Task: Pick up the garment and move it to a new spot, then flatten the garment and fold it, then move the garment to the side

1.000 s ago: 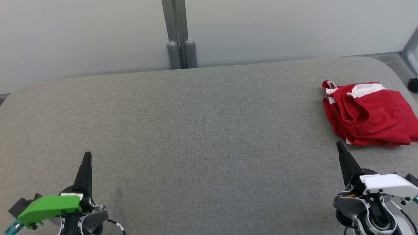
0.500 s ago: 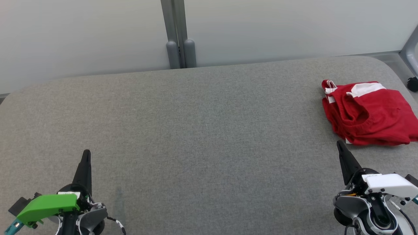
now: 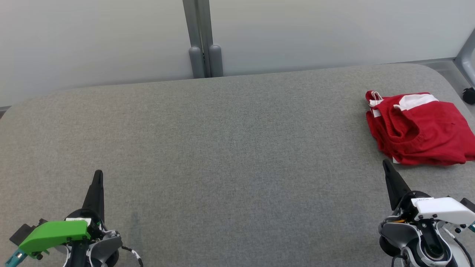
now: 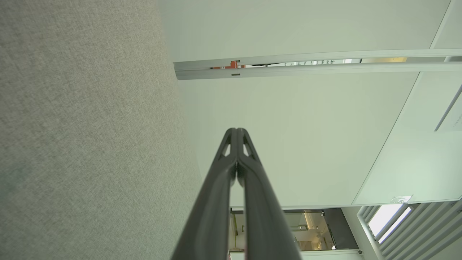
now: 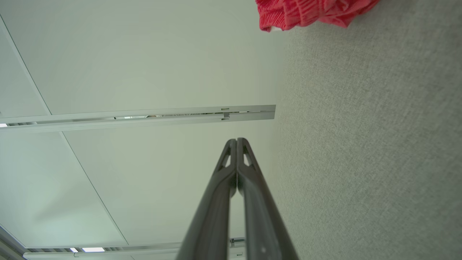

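The garment (image 3: 419, 129) is red with white trim and lies folded in a bundle at the right edge of the grey table (image 3: 222, 148). Its red hem (image 5: 310, 12) also shows at the top of the right wrist view. My right gripper (image 3: 386, 165) is shut and empty, its tip just below the garment's near left corner without touching it. Far from the cloth, at the lower left, my left gripper (image 3: 98, 175) is shut and empty over bare table. Both wrist views show the fingers pressed together, left (image 4: 236, 130) and right (image 5: 237, 141).
A pale partition wall with a grey post (image 3: 202, 40) runs behind the table's far edge. A small dark object (image 3: 469, 94) sits off the table at the far right. The broad grey felt surface stretches between the two grippers.
The whole head view shifted up by a few pixels, so the camera moved slightly. Garment and grippers hold their places on the table.
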### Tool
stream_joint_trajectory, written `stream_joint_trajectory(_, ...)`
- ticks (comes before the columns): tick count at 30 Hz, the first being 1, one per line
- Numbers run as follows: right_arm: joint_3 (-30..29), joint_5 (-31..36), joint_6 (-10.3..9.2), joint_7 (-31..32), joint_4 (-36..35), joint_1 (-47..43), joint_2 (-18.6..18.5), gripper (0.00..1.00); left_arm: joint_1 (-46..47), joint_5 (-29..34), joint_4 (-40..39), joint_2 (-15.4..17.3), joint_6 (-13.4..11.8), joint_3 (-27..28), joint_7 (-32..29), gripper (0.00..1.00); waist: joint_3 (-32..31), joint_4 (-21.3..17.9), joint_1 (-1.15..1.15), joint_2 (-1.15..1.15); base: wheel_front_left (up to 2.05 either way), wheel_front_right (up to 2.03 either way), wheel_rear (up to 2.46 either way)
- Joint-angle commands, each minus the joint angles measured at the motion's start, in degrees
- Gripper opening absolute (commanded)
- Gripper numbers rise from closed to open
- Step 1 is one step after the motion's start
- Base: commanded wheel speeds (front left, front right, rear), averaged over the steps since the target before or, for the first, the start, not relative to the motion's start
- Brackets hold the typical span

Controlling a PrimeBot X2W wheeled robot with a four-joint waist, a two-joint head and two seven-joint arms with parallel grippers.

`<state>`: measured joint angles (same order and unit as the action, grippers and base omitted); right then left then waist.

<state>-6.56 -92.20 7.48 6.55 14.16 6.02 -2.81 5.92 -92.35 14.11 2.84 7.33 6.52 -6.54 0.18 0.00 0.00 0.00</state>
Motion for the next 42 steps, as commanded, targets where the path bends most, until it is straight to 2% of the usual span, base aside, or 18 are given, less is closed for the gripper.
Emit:
stream_joint_trajectory(1,-0.1,-0.4,0.02,0.2,-0.3,0.3,-0.1,0.00,0.6,-0.1,-0.1,0.0,0.3,0.2,-0.2,0.00,0.0,0.0,0.00,0.00,0.00,0.00,0.00)
stream_joint_trajectory(42,-0.1,-0.4,0.02,0.2,-0.3,0.3,-0.1,0.00,0.6,-0.1,-0.1,0.0,0.3,0.1,-0.2,0.00,0.0,0.0,0.00,0.00,0.00,0.00,0.00)
